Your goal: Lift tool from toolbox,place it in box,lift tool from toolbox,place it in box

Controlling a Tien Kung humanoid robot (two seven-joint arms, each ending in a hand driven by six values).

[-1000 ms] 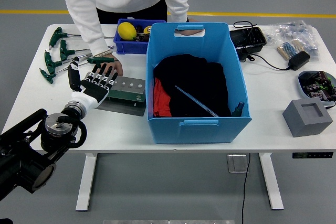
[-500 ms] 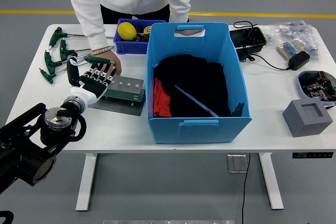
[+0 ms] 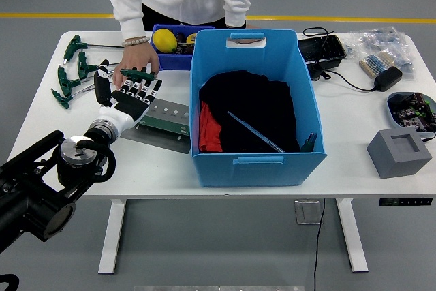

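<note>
My left hand (image 3: 128,93) is open, fingers spread, over the left end of the green tool block (image 3: 165,118), which lies on a grey plate at the table's left middle. A green-handled tool (image 3: 138,73) is at my fingertips, in front of a person's hand (image 3: 138,66). The big blue box (image 3: 253,160) stands to the right; it holds black and red cloth, a thin metal rod (image 3: 253,131) and a green-handled tool (image 3: 310,141).
Several green T-handle wrenches (image 3: 69,76) lie at the far left. A small blue bin (image 3: 170,62) with a yellow object (image 3: 164,39) stands behind. A black tray (image 3: 321,50), cables, bagged parts (image 3: 381,49) and a grey block (image 3: 399,152) are on the right. A person stands at the far side.
My left hand has moved forward and slightly right along the tool block. The person's hand has drawn back toward the far edge, and the person has shifted right.
</note>
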